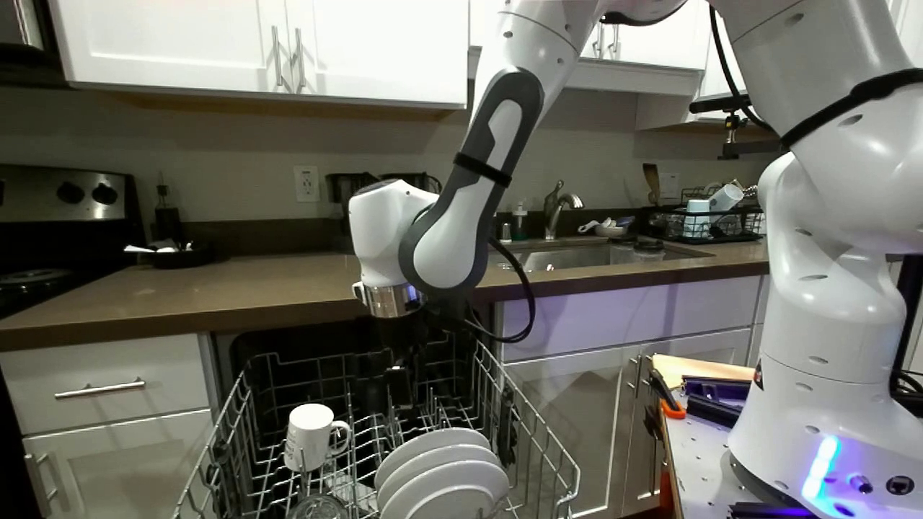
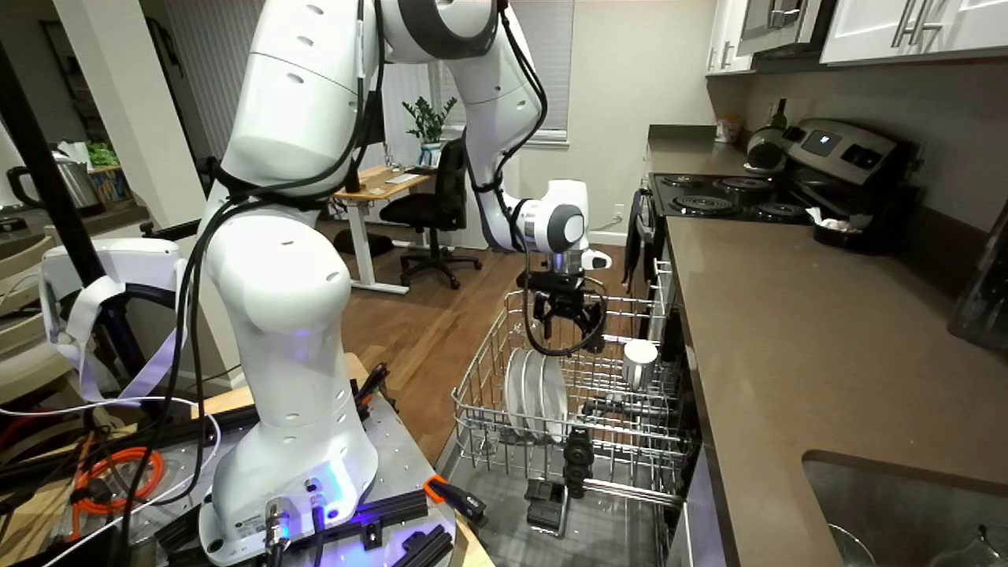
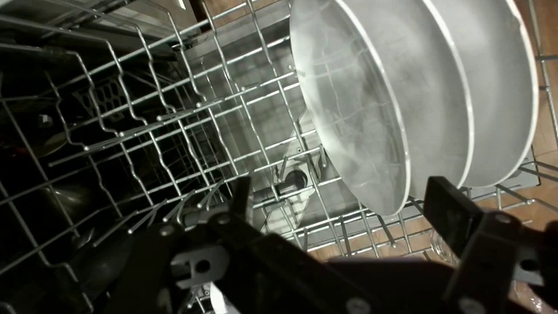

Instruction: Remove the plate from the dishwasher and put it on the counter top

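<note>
Black and two-fingered, the tool (image 3: 339, 192) is held above the floor of a pale grey wire dish rack (image 3: 243, 90), its jaws parted and nothing gripped. Just past them in the wrist view, the nearest white round ceramic plate (image 3: 357, 113) is stood on edge in that rack, with further white plates (image 3: 429, 100) lined up beside it; which one is wanted cannot be told. Such a piece can be expected to be stiff, smooth and fairly light, slippery if damp, and easily chipped by a knock against its neighbours. It would best be taken by the upper rim, a jaw to each face, and lifted straight before any turn is made. To one side, a white handled ceramic mug (image 1: 308, 432) is borne by the same rack, in front of the dark-lined, built-in dishwasher (image 1: 288, 340), above which the long brown-grey worktop (image 1: 238, 288) is offered as the goal.
</note>
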{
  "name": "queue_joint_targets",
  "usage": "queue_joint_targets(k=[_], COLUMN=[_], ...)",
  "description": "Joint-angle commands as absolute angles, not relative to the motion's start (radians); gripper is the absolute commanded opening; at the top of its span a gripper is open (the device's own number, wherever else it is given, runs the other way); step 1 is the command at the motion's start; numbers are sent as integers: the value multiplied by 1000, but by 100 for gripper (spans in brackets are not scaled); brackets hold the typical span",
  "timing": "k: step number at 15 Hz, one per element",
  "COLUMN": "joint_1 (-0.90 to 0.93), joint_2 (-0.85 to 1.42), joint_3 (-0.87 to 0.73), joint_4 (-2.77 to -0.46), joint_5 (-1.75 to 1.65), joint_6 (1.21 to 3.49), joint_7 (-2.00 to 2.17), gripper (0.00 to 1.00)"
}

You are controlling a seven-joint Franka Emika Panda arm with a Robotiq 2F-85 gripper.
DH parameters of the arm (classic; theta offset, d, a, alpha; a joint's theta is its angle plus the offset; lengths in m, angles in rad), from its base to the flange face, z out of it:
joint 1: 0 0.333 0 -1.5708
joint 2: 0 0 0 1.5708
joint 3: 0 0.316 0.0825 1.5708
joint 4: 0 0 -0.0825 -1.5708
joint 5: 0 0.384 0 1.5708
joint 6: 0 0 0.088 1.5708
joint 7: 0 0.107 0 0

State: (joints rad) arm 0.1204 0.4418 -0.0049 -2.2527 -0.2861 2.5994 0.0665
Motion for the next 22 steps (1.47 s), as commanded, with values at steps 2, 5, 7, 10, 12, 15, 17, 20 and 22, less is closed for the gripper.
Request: queue_joint_targets(k=[2, 5, 7, 10, 12, 15, 17, 20, 22], joint_1=[97, 88, 78, 58, 45, 24, 2, -51, -82], joint_2=[480, 496, 505, 523, 538, 571, 591, 621, 634], joint_3=[19, 24, 32, 46, 55, 71, 93, 144, 172], joint_4=[-2235, -2235, -2235, -2231, -2228, -2217, -2208, -2195, -2185], joint_5=[-269, -268, -263, -244, -234, -213, -180, -100, -57], joint_6=[2578, 2567, 2568, 2561, 2562, 2565, 2570, 2582, 2587], joint_7=[-46, -102, -132, -176, -201, -227, -254, -312, -351], gripper=[100, 100, 100, 100, 100, 92, 80, 59, 44])
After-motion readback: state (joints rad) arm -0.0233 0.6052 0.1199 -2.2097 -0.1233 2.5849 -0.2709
